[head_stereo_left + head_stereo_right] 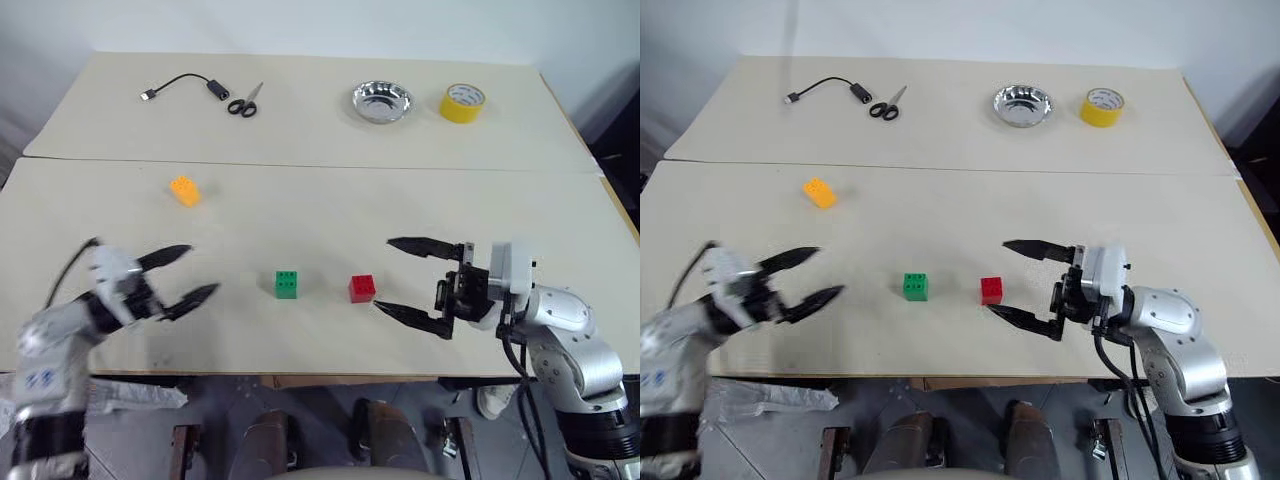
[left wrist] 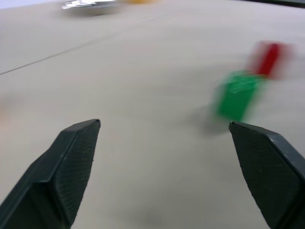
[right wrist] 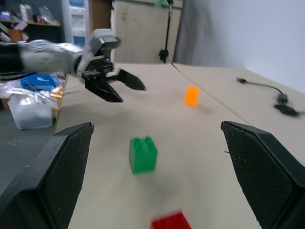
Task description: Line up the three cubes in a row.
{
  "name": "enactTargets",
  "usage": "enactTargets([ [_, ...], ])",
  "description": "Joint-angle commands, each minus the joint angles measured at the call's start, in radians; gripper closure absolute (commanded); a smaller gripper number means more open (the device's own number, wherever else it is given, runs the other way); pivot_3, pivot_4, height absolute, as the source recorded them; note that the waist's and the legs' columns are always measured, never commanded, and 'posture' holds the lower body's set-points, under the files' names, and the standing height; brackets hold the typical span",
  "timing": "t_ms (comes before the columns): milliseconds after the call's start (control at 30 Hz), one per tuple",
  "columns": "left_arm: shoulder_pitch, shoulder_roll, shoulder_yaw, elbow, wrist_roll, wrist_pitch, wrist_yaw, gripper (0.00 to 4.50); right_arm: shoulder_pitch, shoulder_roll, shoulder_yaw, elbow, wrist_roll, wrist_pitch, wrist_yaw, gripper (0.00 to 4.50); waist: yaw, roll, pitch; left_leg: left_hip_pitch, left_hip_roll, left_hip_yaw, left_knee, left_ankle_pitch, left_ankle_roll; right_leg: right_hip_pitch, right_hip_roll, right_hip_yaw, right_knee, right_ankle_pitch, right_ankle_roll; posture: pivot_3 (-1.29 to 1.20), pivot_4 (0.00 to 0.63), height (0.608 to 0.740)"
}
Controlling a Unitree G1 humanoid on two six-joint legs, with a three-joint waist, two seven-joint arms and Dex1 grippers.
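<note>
Two cubes side by side, both grippers empty

The green cube [image 1: 286,284] stood near the red cube [image 1: 362,288]; the orange-yellow cube [image 1: 184,190] lay apart at 10 o'clock. The left gripper [image 1: 191,275] and the right gripper [image 1: 405,279] had their jaws wide open.

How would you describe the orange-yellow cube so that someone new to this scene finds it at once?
Start at the seam where the two table boards meet, then look just on the near side of it, toward the robot's left. The orange-yellow cube sits alone there. Unlike the green cube and red cube, which stand side by side nearer the robot, it has no neighbour.
</note>
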Motion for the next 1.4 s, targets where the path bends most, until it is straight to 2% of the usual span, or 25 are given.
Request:
enactTargets([
  [33,0.115,-0.056,0.160,-0.048,-0.049,-0.014,0.133,0.01,-0.040,0.009,0.010,-0.057,0.006,0.010,-0.022,0.00,0.009,0.000,0.000,0.000,-0.001,-0.001,0.000,0.000,0.000,0.000,-0.001,0.000,0.000,0.000,0.000,0.00,0.150,0.740],
  [133,0.200,-0.107,0.234,-0.040,-0.048,-0.038,0.209,0.01,-0.081,0.012,0.015,-0.054,0.003,0.025,-0.038,0.00,0.010,-0.001,-0.001,0.000,-0.002,0.000,0.000,-0.001,0.001,0.000,-0.002,0.001,0.000,0.000,0.000,0.00,0.150,0.740],
  [300,0.199,-0.142,0.184,-0.112,-0.043,-0.012,0.285,0.01,-0.090,0.002,0.008,-0.014,-0.007,0.006,-0.005,0.00,0.025,-0.003,-0.002,0.000,-0.002,0.000,0.000,-0.001,0.001,0.000,-0.001,0.000,-0.001,0.000,0.000,0.00,0.150,0.740],
  [367,0.135,-0.140,0.141,-0.126,-0.030,0.023,0.344,0.01,-0.078,-0.001,0.006,-0.008,-0.012,-0.006,0.011,0.00,0.025,-0.003,-0.002,0.000,-0.002,0.000,0.000,-0.001,0.001,0.000,-0.001,0.000,0.000,0.000,0.000,0.00,0.150,0.740],
  [500,-0.166,-0.135,-0.007,-0.112,0.039,0.165,0.552,0.01,-0.059,0.000,0.002,-0.001,-0.019,-0.018,0.026,0.00,0.033,-0.005,-0.003,-0.001,-0.003,-0.001,0.000,0.000,0.001,0.000,-0.001,-0.001,0.002,0.000,0.000,0.00,0.150,0.740],
  [633,-0.358,-0.065,-0.121,0.084,0.114,0.155,0.489,0.01,-0.056,0.007,0.009,-0.007,-0.024,-0.017,0.020,0.00,0.004,-0.007,-0.004,0.001,-0.004,0.002,-0.001,-0.001,0.001,-0.002,0.000,0.000,0.003,0.000,0.000,0.00,0.150,0.740],
  [800,-0.654,0.057,-0.235,0.571,0.201,0.013,0.290,0.01,-0.045,0.000,0.000,-0.019,-0.024,-0.015,0.013,0.00,-0.006,-0.007,-0.004,0.001,-0.004,0.007,-0.004,0.000,-0.002,-0.004,0.004,-0.007,0.001,-0.001,-0.002,0.00,0.150,0.740],
  [1000,-0.927,0.103,-0.316,1.014,0.301,-0.154,0.169,0.01,-0.014,-0.004,-0.019,-0.047,-0.032,-0.013,-0.017,0.00,0.000,-0.008,-0.004,0.000,-0.005,0.006,-0.004,0.000,-0.002,-0.003,0.003,-0.009,0.001,-0.001,-0.002,0.00,0.150,0.740],
  [1167,-1.027,0.103,-0.383,1.201,0.383,-0.197,0.090,0.01,0.021,-0.002,-0.032,-0.083,-0.040,-0.014,-0.056,0.00,-0.001,-0.008,-0.004,-0.001,-0.007,0.004,-0.004,0.000,-0.002,-0.003,0.002,-0.011,0.001,-0.001,-0.002,0.00,0.150,0.740],
  [1267,-1.083,0.108,-0.373,1.265,0.406,-0.207,0.182,0.01,0.035,-0.002,-0.032,-0.098,-0.043,-0.013,-0.074,0.00,-0.003,-0.009,-0.003,-0.001,-0.006,0.004,-0.004,0.000,-0.002,-0.003,0.002,-0.011,0.001,-0.001,-0.002,0.00,0.150,0.740],
  [1400,-1.120,0.095,-0.371,1.304,0.427,-0.204,0.200,0.01,0.052,-0.006,-0.038,-0.112,-0.040,-0.009,-0.090,0.00,-0.003,-0.010,-0.003,-0.001,-0.005,0.004,-0.003,0.000,-0.002,-0.004,0.002,-0.012,0.002,-0.001,-0.002,0.00,0.150,0.740],
])
